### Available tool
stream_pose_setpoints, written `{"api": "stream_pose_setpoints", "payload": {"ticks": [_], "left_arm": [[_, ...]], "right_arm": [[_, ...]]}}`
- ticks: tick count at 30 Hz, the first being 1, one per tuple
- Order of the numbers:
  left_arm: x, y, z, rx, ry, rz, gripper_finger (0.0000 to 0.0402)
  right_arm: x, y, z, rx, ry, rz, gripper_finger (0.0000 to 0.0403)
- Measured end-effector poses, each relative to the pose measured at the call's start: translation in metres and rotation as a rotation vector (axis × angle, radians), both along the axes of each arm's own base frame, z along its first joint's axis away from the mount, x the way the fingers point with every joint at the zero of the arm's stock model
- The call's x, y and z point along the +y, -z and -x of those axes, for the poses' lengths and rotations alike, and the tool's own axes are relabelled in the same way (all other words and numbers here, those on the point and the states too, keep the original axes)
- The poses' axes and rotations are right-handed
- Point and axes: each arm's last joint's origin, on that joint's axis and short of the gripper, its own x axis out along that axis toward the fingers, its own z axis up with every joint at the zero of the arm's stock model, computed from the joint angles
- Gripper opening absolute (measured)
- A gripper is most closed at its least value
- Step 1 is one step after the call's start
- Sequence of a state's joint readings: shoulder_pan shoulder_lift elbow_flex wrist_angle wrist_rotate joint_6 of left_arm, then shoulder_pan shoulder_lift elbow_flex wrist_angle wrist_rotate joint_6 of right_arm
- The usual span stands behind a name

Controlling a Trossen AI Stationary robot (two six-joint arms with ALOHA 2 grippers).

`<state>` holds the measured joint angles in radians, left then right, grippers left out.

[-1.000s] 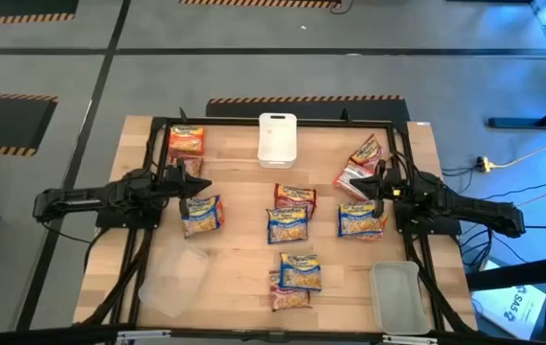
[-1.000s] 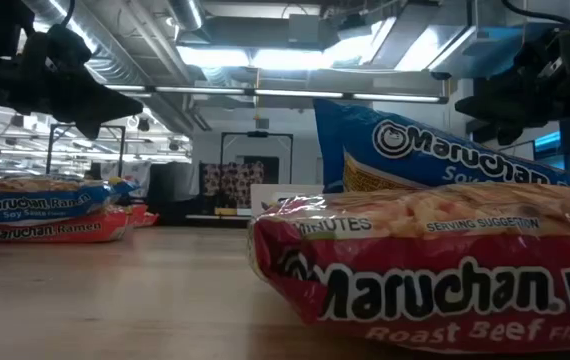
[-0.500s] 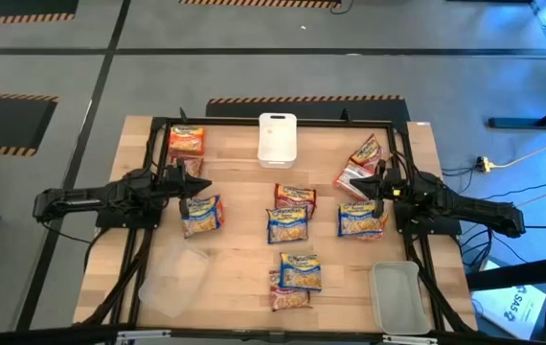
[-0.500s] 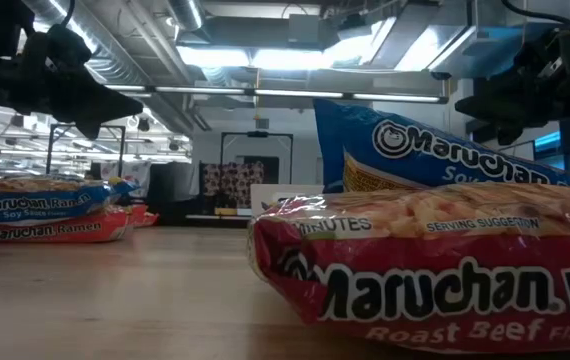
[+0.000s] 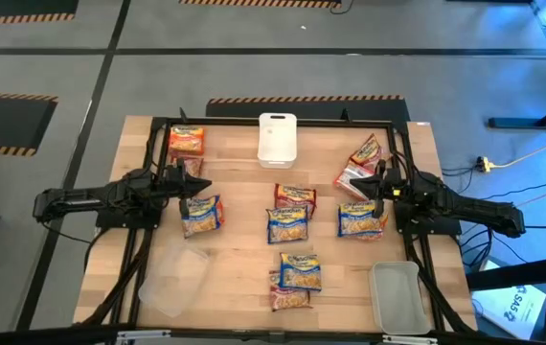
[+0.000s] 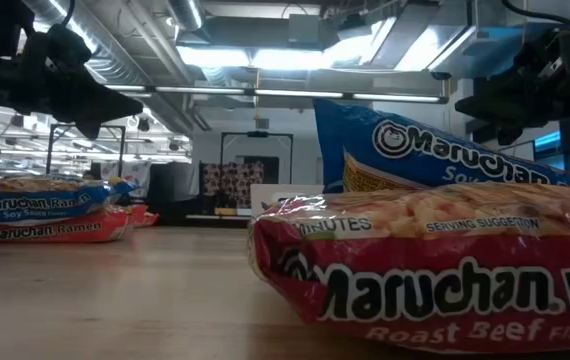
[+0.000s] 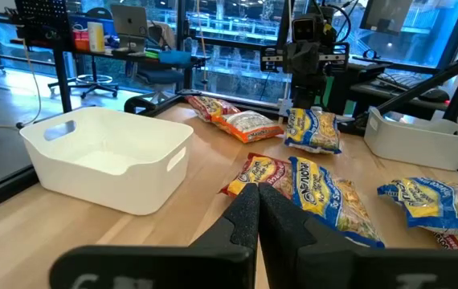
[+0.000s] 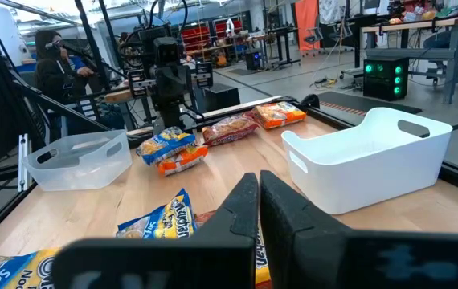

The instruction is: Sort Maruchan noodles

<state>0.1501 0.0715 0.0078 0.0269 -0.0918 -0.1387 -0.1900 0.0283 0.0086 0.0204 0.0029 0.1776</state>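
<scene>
Both grippers hover above the bench with their fingers pressed together, holding nothing. Left gripper (image 5: 189,188) hangs near the left edge, just above a blue packet (image 5: 201,215) that lies on an orange one; its closed fingers (image 7: 249,225) show in the left wrist view. Right gripper (image 5: 379,188) hangs near the right edge, over the top of another blue packet (image 5: 362,219), with its fingers (image 8: 253,213) likewise shut.

Maruchan noodles are scattered flat across the bench. An orange packet (image 5: 187,141) lies at the far left corner. A red packet and an orange one lie toward the far right corner, beside the right gripper. At the middle, a red packet (image 5: 295,196) is partly covered by a blue one (image 5: 287,224). Toward the near edge, a blue packet (image 5: 301,270) lies on a red Roast Beef packet (image 6: 435,265).

A white tub (image 5: 277,139) stands at the middle of the far edge. A clear tub (image 5: 174,281) sits at the near left corner and a grey-white tub (image 5: 398,297) at the near right corner.
</scene>
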Motion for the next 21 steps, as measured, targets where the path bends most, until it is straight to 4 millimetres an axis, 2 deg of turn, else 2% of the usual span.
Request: {"api": "stream_pose_setpoints", "payload": {"ticks": [21], "left_arm": [[-0.0001, -0.0024, -0.0001, -0.033, 0.001, 0.024, 0.0002]], "right_arm": [[0.0000, 0.0001, 0.0000, 0.000, 0.000, 0.000, 0.0003]]}}
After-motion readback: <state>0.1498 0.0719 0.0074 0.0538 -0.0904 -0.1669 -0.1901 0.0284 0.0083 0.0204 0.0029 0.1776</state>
